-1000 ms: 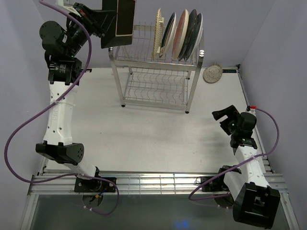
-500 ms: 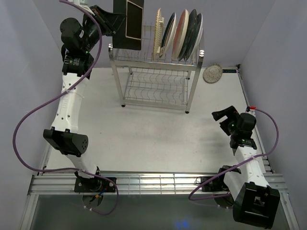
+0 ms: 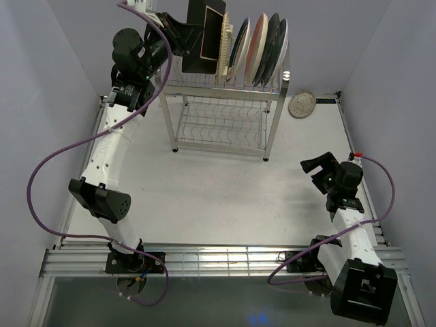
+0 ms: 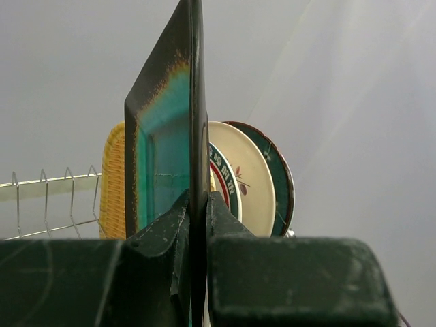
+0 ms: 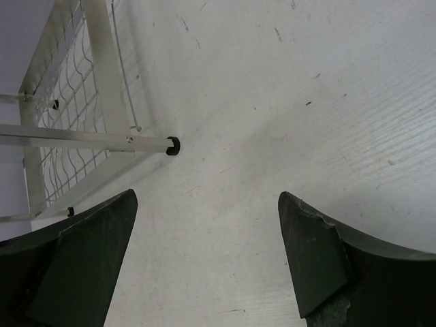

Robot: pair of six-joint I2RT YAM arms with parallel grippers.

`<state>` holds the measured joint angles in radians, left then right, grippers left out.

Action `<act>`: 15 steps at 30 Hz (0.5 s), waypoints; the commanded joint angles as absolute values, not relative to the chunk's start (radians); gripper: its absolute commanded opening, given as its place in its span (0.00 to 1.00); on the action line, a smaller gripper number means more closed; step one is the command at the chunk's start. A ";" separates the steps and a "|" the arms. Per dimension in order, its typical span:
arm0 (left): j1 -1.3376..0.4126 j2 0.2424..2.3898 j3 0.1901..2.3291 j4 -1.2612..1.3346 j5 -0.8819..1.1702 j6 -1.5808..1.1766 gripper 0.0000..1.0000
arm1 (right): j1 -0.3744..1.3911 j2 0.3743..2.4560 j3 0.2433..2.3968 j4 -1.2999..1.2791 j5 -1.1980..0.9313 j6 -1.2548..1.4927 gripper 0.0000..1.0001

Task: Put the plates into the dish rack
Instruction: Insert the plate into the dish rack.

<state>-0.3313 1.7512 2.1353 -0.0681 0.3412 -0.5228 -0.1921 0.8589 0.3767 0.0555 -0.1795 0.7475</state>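
I am looking at the left claw first. It is nearly closed and pinches the side rim of the brown square plate between its two fingers. The left arm rises from its base at the bottom left, bends at an elbow along the left side, and reaches to the upper left of the frame with its wrist turned toward the right.

The plate stands on edge and upright, its flat faces running parallel to the plates racked beside it. Its teal centre shows in the wrist view. It sits over the left end of the top tier of the dish rack, just beside the yellow woven plate. I cannot tell whether its lower edge touches the wires.

I count five plates standing upright in a row on that top tier, the yellow one at the left end. One silver-grey round plate lies flat on the table, to the right of the rack.

At the lower right the other arm is folded. The right claw hangs over bare table, spread wide and holding nothing.
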 commanded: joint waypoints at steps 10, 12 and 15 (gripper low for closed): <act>-0.334 1.733 2.160 0.136 0.210 -0.437 0.00 | -0.192 0.851 0.364 0.106 -0.201 0.732 0.89; -0.336 1.749 2.175 0.127 0.212 -0.430 0.00 | -0.190 0.847 0.362 0.106 -0.198 0.732 0.90; -0.336 1.766 2.177 0.123 0.224 -0.430 0.00 | -0.190 0.847 0.364 0.106 -0.196 0.732 0.90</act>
<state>-0.3447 1.8091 2.1281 -0.0597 0.2619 -0.4637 -0.1921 0.8585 0.3626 0.0628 -0.1871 0.7475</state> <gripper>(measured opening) 0.187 0.897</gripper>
